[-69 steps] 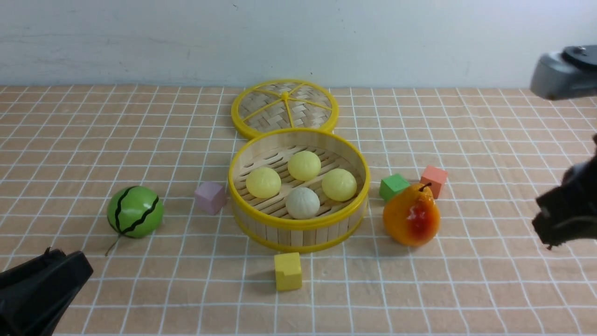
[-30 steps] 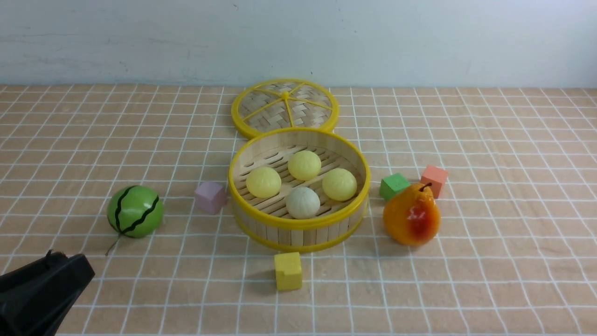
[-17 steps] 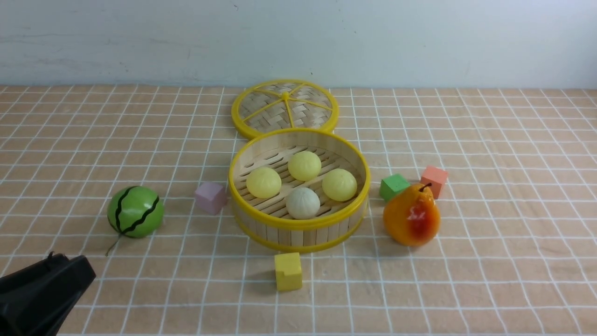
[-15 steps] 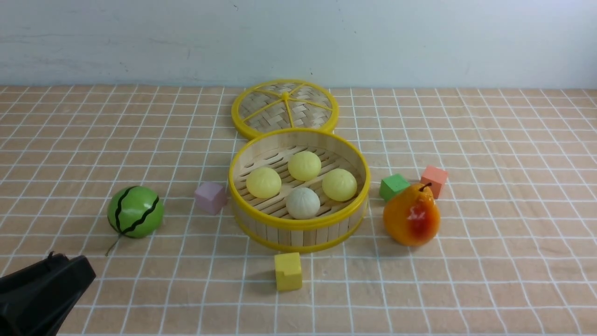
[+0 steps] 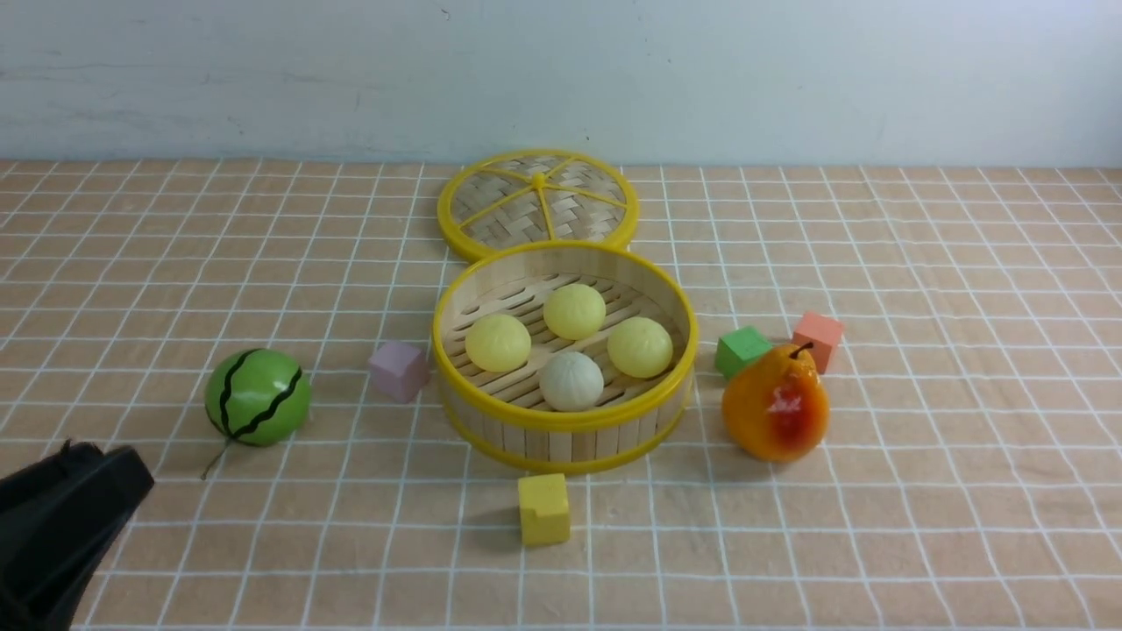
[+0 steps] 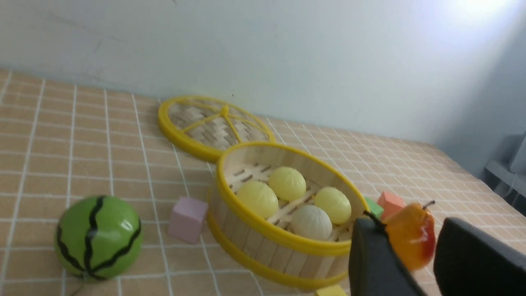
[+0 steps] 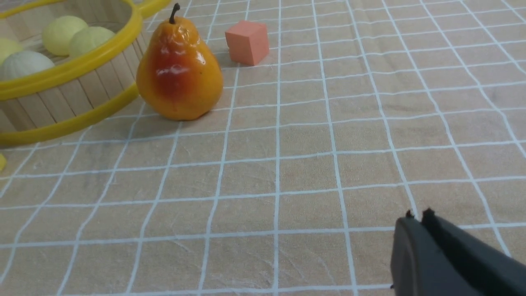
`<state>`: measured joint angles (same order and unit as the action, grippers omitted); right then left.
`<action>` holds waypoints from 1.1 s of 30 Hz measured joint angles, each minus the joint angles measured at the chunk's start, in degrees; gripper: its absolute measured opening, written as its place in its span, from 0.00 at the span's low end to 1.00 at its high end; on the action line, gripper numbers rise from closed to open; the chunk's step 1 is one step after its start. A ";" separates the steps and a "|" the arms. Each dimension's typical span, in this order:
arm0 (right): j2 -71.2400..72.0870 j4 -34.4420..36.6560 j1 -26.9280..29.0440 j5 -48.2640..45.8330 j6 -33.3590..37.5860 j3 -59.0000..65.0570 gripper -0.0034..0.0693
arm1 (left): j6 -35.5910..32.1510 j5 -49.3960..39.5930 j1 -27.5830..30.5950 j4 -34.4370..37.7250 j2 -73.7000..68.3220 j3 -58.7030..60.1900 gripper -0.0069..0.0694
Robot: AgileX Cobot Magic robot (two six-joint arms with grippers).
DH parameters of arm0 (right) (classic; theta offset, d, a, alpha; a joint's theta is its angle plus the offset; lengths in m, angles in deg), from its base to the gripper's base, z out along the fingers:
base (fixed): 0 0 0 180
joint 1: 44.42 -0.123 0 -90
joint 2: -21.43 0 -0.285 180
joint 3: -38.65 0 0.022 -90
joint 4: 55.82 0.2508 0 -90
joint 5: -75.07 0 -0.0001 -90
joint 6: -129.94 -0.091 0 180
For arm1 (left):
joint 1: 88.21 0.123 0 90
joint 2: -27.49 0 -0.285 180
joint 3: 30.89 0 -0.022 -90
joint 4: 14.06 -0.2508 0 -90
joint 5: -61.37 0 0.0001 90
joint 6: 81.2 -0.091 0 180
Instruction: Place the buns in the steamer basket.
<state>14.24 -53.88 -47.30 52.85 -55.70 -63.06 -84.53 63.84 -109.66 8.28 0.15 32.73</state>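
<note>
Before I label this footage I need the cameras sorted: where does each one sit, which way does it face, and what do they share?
Front view: between the arms, facing the far wall over the steamer basket; left gripper at the near left corner.
Left wrist view: on the left arm, facing the buns and watermelon ball; open left gripper.
Right wrist view: low on the right arm, facing the pear; shut right gripper.
All share basket, buns, pear.

In the right wrist view the steamer basket point(image 7: 74, 70) is cut off at the edge with one yellow bun point(image 7: 6, 47) only partly showing, the green block stays hidden behind the pear point(image 7: 178, 74), and the left gripper point(image 5: 53, 526) runs off the front view's corner.
</note>
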 joint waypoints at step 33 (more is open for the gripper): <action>0.02 0.05 0.00 0.00 -0.02 0.00 0.14 | 21.18 -24.33 17.20 -14.40 20.12 15.36 0.07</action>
<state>14.26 -53.83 -47.30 52.85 -55.72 -63.06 -63.34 39.51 -92.45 -6.13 20.27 48.09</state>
